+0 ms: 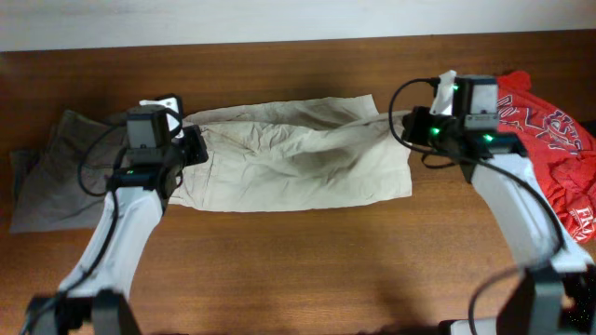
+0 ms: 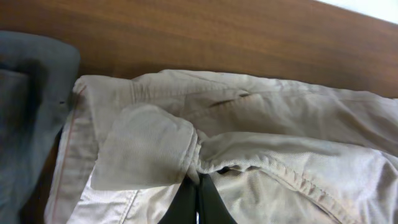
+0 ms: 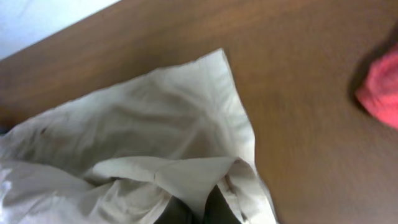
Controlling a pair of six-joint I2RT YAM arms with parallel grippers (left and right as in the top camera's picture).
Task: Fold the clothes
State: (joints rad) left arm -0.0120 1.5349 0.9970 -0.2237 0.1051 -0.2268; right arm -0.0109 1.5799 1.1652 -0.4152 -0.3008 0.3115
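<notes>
White lettering [image 1: 542,119] shows on the red shirt [image 1: 559,172] at the right end, overhead view. One arc of block capitals runs across the upper folds, and a few more letters sit at the lower right, cut by the frame edge. The creases break them up, so no word reads. In the right wrist view the shirt [image 3: 380,87] is only a red blur.

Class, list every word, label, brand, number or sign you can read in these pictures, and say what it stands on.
On the red T-shirt: white lettering, too crumpled and blurred to read.
On the beige shorts: none visible.
On the grey shorts: none visible.
</notes>
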